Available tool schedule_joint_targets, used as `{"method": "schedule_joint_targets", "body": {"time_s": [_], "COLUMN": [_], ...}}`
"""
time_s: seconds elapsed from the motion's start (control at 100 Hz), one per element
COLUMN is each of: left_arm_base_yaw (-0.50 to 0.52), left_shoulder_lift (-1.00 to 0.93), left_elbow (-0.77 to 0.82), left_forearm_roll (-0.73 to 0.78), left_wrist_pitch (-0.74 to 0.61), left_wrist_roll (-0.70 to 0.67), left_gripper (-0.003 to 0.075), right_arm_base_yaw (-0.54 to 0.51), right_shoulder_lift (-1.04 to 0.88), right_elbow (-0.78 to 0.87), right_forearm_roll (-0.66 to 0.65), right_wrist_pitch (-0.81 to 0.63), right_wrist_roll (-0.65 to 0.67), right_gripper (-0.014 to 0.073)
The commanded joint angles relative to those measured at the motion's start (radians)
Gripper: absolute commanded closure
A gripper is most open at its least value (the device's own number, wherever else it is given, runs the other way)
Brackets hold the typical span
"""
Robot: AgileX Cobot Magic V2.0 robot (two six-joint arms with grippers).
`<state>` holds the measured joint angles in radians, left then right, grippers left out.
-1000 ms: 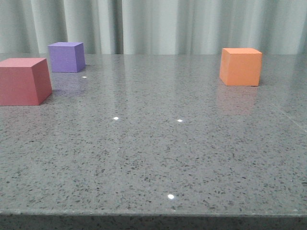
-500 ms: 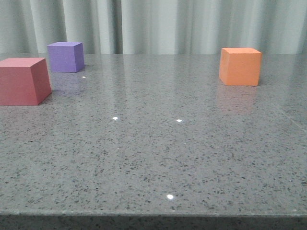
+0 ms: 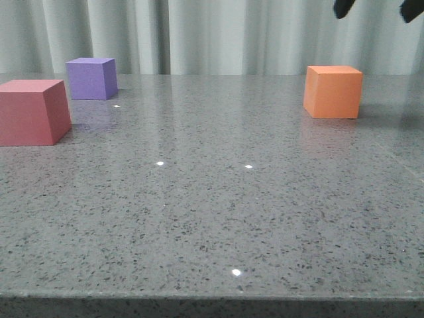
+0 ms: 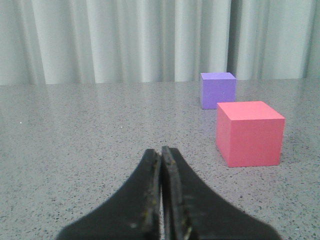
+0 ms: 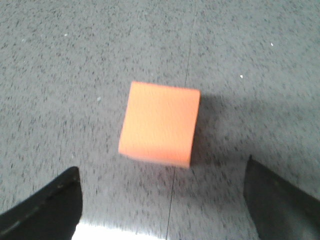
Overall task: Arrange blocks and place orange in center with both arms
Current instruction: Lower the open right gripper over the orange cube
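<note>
Right gripper (image 3: 376,8) fingers apart above the orange cube (image 3: 332,91) — left gripper (image 4: 162,165) fingers together.

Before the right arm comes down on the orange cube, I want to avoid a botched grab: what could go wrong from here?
1. In the right wrist view the orange cube sits turned relative to the open right gripper, so the jaws may catch corners and twist it.
2. The front view shows the right gripper above and to the right of the cube, so a straight descent might clip its edge.
</note>
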<state>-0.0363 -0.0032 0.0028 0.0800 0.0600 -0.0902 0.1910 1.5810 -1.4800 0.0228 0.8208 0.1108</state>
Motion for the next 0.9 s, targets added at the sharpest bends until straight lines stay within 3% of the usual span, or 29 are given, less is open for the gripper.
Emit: {"method": "schedule_joint_targets", "body": {"time_s": [0.0,0.22,0.55,0.62,0.77,0.89], "left_arm_base_yaw": [0.002,0.002,0.002,0.002,0.002,0.002], "left_shoulder_lift": [-0.037,-0.037,-0.037,-0.037,-0.037,-0.037], "left_elbow": [0.042,0.042,0.042,0.042,0.042,0.042], "left_forearm_roll": [-0.003,-0.003,-0.003,-0.003,-0.003,-0.003], "left_wrist_pitch": [-0.081,-0.081,-0.081,-0.081,-0.081,-0.081], "left_wrist_roll": [-0.012,-0.012,-0.012,-0.012,-0.012,-0.012], "left_gripper": [0.0741,0.0741,0.0741,0.0741,0.0741,0.0741], "right_arm_base_yaw": [0.002,0.002,0.002,0.002,0.002,0.012], "right_shoulder_lift": [0.036,0.171,0.284,0.296,0.288,0.269], "right_elbow": [-0.109,-0.238,-0.244,-0.244,-0.245,-0.267], "right_forearm_roll": [0.000,0.000,0.001,0.003,0.023,0.046], "right_wrist_pitch": [-0.020,0.031,0.030,0.044,0.059,0.074], "right_wrist_roll": [-0.008,-0.008,-0.002,-0.002,-0.001,-0.001], "right_gripper": [-0.0050,-0.0050,-0.0045,0.0006,0.0198,0.0216]}}
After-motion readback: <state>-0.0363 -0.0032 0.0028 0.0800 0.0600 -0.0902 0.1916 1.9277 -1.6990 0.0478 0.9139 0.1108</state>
